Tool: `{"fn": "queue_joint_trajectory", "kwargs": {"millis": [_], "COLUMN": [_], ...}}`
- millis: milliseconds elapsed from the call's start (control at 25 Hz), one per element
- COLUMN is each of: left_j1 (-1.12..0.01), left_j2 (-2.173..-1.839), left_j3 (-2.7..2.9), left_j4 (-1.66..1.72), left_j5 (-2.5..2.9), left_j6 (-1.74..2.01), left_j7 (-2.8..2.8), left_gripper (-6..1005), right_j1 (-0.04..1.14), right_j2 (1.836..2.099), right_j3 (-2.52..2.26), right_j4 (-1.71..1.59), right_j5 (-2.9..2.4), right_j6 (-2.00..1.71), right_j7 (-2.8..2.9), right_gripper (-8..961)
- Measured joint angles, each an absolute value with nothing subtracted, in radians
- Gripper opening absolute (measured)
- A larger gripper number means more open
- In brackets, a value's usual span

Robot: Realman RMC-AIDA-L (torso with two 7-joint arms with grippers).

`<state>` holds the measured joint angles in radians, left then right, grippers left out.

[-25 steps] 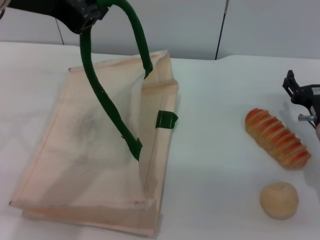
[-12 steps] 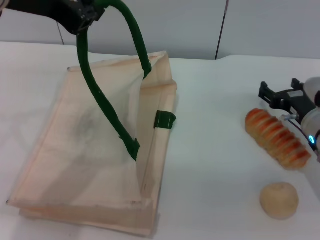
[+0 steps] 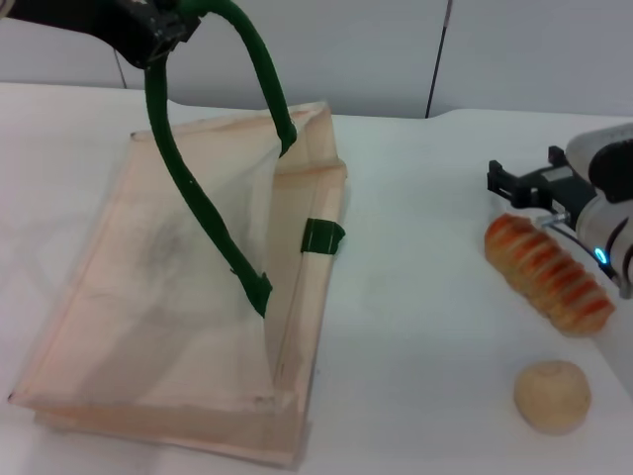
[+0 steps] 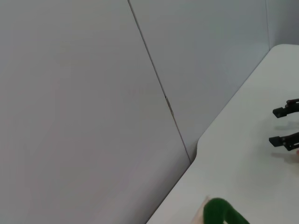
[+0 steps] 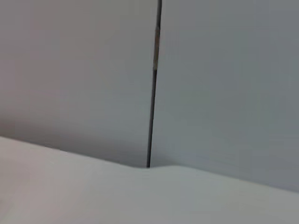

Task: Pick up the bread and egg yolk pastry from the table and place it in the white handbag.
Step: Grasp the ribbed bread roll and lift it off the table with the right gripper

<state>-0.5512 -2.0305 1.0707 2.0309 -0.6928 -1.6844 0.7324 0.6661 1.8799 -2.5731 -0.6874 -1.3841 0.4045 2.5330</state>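
The right tool (image 3: 519, 186) hovers over the white surface (image 3: 415, 297) at about 3 o'clock in the head view, its two dark fingers spread apart with nothing between them; the left wrist view also catches them farther off as two separate prongs (image 4: 286, 126). The bread (image 3: 549, 273) lies just beside it, toward 5 o'clock of the fingertips, its near end almost under the tool's body but not touched. The step in hand looks to be the approach for the first pick: the bread is not yet grasped, and the next move calls for the tool to drop and turn so its fingers straddle the loaf across its narrow width, then press together. The egg yolk pastry (image 3: 552, 396) sits farther off, toward 5 o'clock of the bread and apart from it, untouched. Across the surface at 9 to 11 o'clock, the left tool (image 3: 158, 30) is pinching the dark green handle (image 3: 188, 188) of the white handbag (image 3: 168, 317), lifting it so the mouth of the bag gapes toward the right side; the bag is well apart from both food items.
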Motion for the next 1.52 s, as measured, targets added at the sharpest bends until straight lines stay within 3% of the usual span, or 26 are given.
{"fn": "queue_joint_trajectory", "kwargs": {"millis": [280, 680, 960, 1160, 1400, 1520], "left_j1": [-0.550, -0.550, -0.552, -0.552, -0.551, -0.551], "left_j2": [-2.029, -2.031, -2.031, -2.031, -2.031, -2.032], "left_j3": [1.071, 1.071, 1.071, 1.071, 1.071, 1.071], "left_j4": [2.031, 2.031, 2.031, 2.030, 2.026, 2.025], "left_j5": [-0.693, -0.691, -0.685, -0.685, -0.684, -0.684], "left_j6": [-1.682, -1.682, -1.684, -1.684, -1.677, -1.676], "left_j7": [0.733, 0.732, 0.732, 0.732, 0.733, 0.734], "left_gripper": [139, 138, 138, 138, 138, 138], "right_j1": [0.563, 0.467, 0.466, 0.467, 0.468, 0.465], "right_j2": [1.875, 1.964, 1.949, 1.959, 2.026, 2.031], "right_j3": [-2.259, -1.852, -1.782, -1.644, -1.421, -1.374], "right_j4": [-0.830, -0.886, -0.845, -0.838, -0.916, -0.978], "right_j5": [-1.385, -1.386, -1.455, -1.769, -2.205, -2.276], "right_j6": [0.256, -0.097, -0.278, -0.422, -0.568, -0.657], "right_j7": [2.162, 1.782, 1.792, 1.960, 2.121, 2.156], "right_gripper": [857, 855, 853, 851, 850, 850]}}
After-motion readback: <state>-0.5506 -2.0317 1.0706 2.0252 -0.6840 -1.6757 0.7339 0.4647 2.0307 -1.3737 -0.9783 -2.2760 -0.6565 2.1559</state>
